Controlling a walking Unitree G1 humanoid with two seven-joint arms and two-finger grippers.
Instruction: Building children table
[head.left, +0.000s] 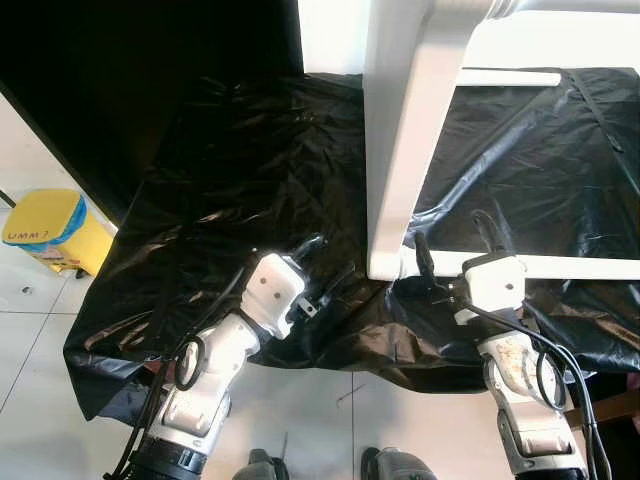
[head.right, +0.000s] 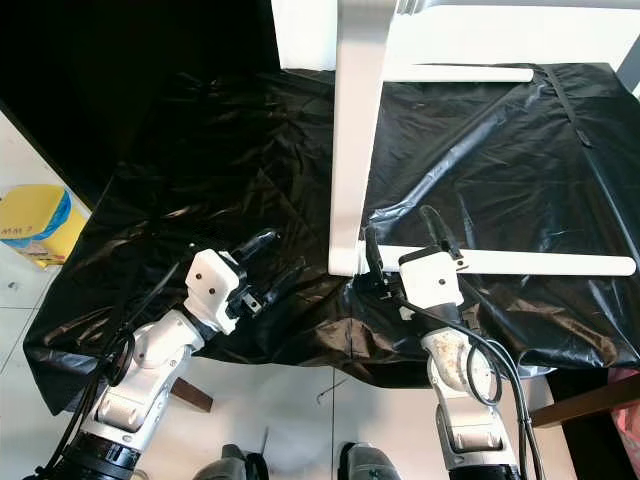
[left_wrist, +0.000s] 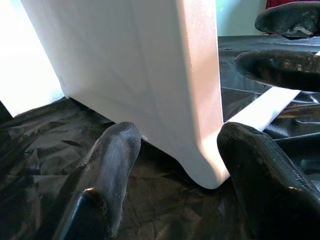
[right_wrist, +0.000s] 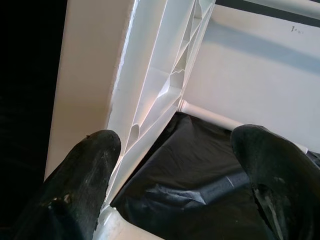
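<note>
Black plastic sheet (head.left: 250, 170) over bench, white table frame (head.left: 405, 150) standing on it

Looks like a room in a home set up for assembly: glossy white floor tiles (head.left: 40, 330), crinkled black plastic sheeting (head.left: 250, 170) draped over a work surface, yellow-and-blue plastic bin (head.left: 50, 230) off its left edge.

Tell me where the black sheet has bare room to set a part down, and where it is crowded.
Bare room: the black sheet left of the upright white leg, up to the dark wall; also the stretch right of that leg, between the far rail and the near rail. Crowded: the leg's foot, where the open left gripper and open right gripper stand close.
</note>
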